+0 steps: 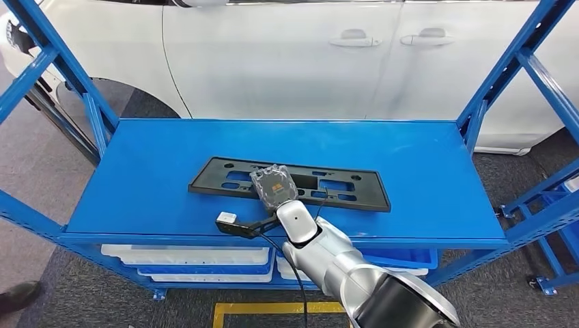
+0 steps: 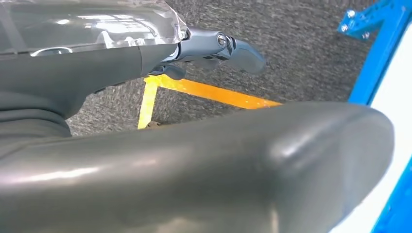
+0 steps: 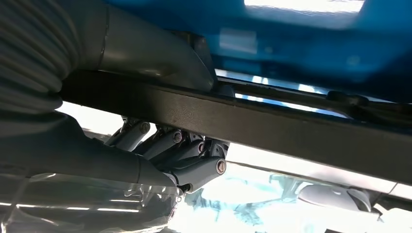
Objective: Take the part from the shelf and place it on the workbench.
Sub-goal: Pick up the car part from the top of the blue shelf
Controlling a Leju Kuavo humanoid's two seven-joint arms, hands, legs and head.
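Observation:
The part (image 1: 341, 188) is a long black plastic frame with slots, held up just above the middle of the blue shelf (image 1: 423, 157). My right hand (image 1: 273, 186), wrapped in clear film, lies on the part's near edge left of its middle. In the right wrist view the part (image 3: 291, 126) runs across as a dark bar; my thumb lies on one side of it and my dark fingers (image 3: 194, 170) curl on the other, so the hand grips it. My left hand (image 2: 145, 160) hangs over the grey floor with a finger (image 2: 233, 46) stretched out, holding nothing.
A white car (image 1: 307, 55) stands close behind the shelf. Blue uprights (image 1: 505, 75) and braces frame both ends. White bins (image 1: 191, 263) sit on the level below. Yellow floor tape (image 1: 273, 309) marks the carpet in front, and a person's shoe (image 1: 17, 297) is at the lower left.

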